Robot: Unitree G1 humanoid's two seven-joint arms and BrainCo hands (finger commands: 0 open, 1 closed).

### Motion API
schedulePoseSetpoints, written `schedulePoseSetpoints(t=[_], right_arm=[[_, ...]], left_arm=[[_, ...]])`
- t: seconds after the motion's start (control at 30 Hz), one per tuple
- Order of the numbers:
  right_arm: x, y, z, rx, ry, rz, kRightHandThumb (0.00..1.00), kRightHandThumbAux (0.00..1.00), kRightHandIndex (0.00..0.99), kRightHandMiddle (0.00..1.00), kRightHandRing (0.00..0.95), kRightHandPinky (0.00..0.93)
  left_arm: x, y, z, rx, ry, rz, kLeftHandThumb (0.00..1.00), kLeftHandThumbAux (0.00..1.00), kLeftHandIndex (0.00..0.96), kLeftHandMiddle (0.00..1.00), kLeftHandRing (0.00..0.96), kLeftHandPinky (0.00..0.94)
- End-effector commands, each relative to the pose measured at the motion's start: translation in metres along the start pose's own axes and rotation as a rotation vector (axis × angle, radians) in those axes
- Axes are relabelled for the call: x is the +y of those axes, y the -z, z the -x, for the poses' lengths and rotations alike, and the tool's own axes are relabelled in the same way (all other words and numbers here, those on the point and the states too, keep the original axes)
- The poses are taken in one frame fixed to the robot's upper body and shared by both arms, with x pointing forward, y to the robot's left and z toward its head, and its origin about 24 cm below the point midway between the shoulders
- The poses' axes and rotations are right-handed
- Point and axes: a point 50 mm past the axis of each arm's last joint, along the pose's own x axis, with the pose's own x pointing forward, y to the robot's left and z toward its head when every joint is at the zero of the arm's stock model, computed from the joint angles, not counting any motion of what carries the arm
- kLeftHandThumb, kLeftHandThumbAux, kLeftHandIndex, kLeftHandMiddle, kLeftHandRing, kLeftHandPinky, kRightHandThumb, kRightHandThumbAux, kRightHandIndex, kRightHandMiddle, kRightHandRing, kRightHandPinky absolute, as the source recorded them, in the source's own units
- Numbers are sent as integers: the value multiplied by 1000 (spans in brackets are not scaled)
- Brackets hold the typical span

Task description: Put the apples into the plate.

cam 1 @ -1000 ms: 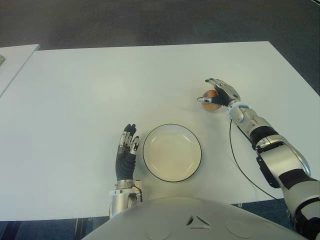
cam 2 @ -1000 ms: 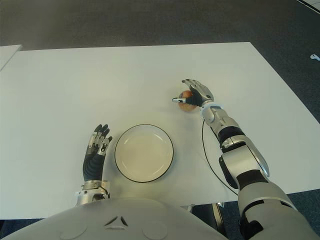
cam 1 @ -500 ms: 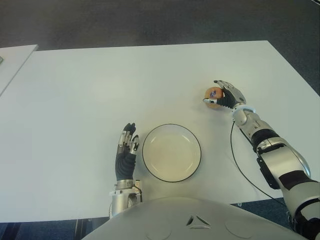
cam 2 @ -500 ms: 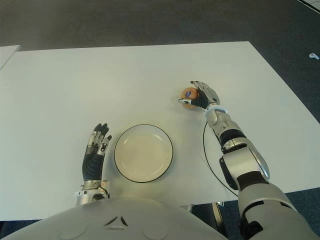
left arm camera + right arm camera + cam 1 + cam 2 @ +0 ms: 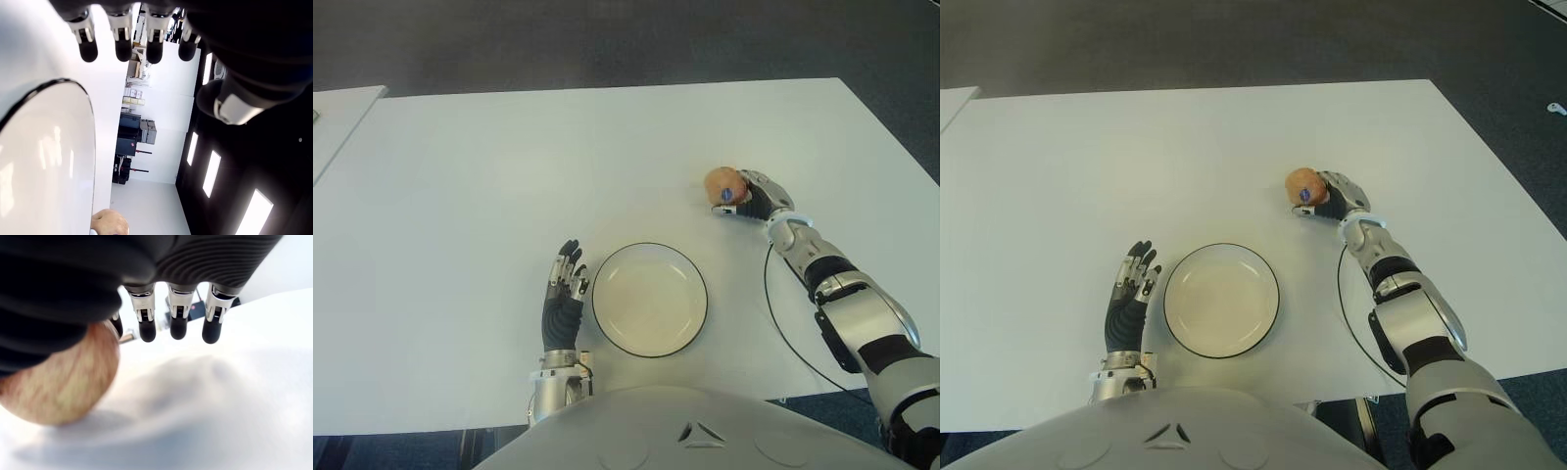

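One apple (image 5: 718, 183), reddish-brown with a blue sticker, is at the right of the white table (image 5: 489, 166). My right hand (image 5: 751, 200) is open against its right side. In the right wrist view the apple (image 5: 58, 377) sits against the thumb and palm, with the fingertips (image 5: 178, 330) to the right of it and a shadow on the table below. The white plate (image 5: 650, 299) with a dark rim lies empty near the front edge, well left of the apple. My left hand (image 5: 563, 294) shows just left of the plate, fingers straight and holding nothing.
A black cable (image 5: 771, 313) loops over the table from my right wrist toward the front edge. A second white table (image 5: 337, 117) stands at the far left. Dark floor lies beyond the table's far edge.
The apple has rolled a little beside my right hand, with the blue sticker visible. The left hand and plate have not moved.
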Motion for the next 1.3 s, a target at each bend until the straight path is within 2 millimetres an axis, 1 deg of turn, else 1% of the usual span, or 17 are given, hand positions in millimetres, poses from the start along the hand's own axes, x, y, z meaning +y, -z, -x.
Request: schedulePoseSetpoints(t=[0.03,0.33,0.53,0.67,0.7,0.77,0.83,0.93,1.03,1.13,1.3], right_arm=[[8,3,3,14,-39,11,134,392,0,22,10,0],[4,4,3,2,-30,31,144,385,0,34,15,0],[-2,1,1,-34,-13,80,133,372,0,35,23,0],[-4,-1,0,-47,7,98,144,392,0,46,40,14],[-5,-1,0,-51,15,111,155,402,9,66,60,42],[-7,-2,-2,-53,23,130,178,417,78,132,122,108],[-8,-3,-2,-53,26,138,216,445,221,323,303,263],[-9,-3,-3,-52,29,143,246,475,318,465,451,395],[-10,-3,-3,-51,38,151,265,506,376,537,521,446],[-12,-5,-4,-56,60,159,283,542,426,587,563,476],[-13,-6,-5,-60,78,156,297,572,453,620,587,498]], left_arm=[[-15,-1,-3,-9,-10,70,160,538,80,76,57,54],[-14,-1,-3,-10,-5,50,156,536,95,85,65,74],[-12,1,-5,-6,5,39,150,525,88,81,58,45],[-12,2,-6,-3,8,35,143,519,90,82,57,42],[-12,3,-7,-1,10,34,141,517,90,83,58,42],[-13,4,-8,3,12,31,138,516,89,84,59,44],[-13,4,-8,8,15,33,136,519,87,82,58,43],[-13,4,-8,12,18,38,135,522,88,81,58,42],[-13,4,-8,13,18,45,136,525,90,82,60,47],[-13,4,-8,7,16,56,142,529,93,87,65,58],[-13,4,-9,3,13,66,153,529,91,89,71,68]])
